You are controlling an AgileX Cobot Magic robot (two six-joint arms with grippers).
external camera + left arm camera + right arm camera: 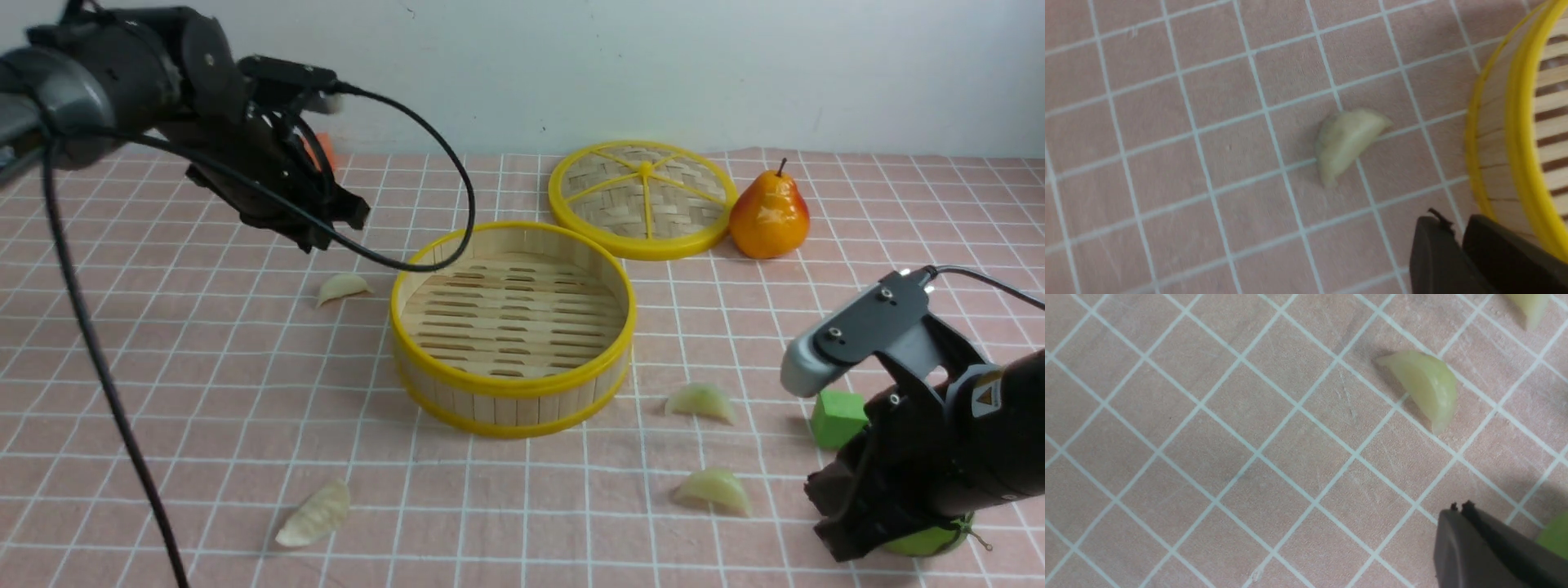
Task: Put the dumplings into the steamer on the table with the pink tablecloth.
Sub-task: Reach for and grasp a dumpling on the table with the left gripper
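Starting at the near edge of the table (163,392), we take the steamer (513,327) as the dial's centre, with twelve pointing at the far wall. Our right gripper (826,527) hangs low at about four o'clock, its jaws pressed together with nothing between them, partly covering a rounded green thing (931,541) that we cannot identify. A green cube (837,418) sits just beyond it.

All four dumplings lie on the pink tablecloth (122,327), outside the steamer. The near cream dumpling (314,513) rests at seven o'clock, well apart from the basket. The near green dumpling (714,490) lies at about four o'clock, and the far green dumpling (702,402) at about three to four, closer to the basket wall. The far cream dumpling (343,286) sits at ten o'clock, near the rim but not touching it.

Our left gripper (335,229) hovers above that cream dumpling, jaws slightly open and empty. Farther back, the woven lid (641,198) lies flat at one o'clock, with a pear (769,216) upright just beside it.
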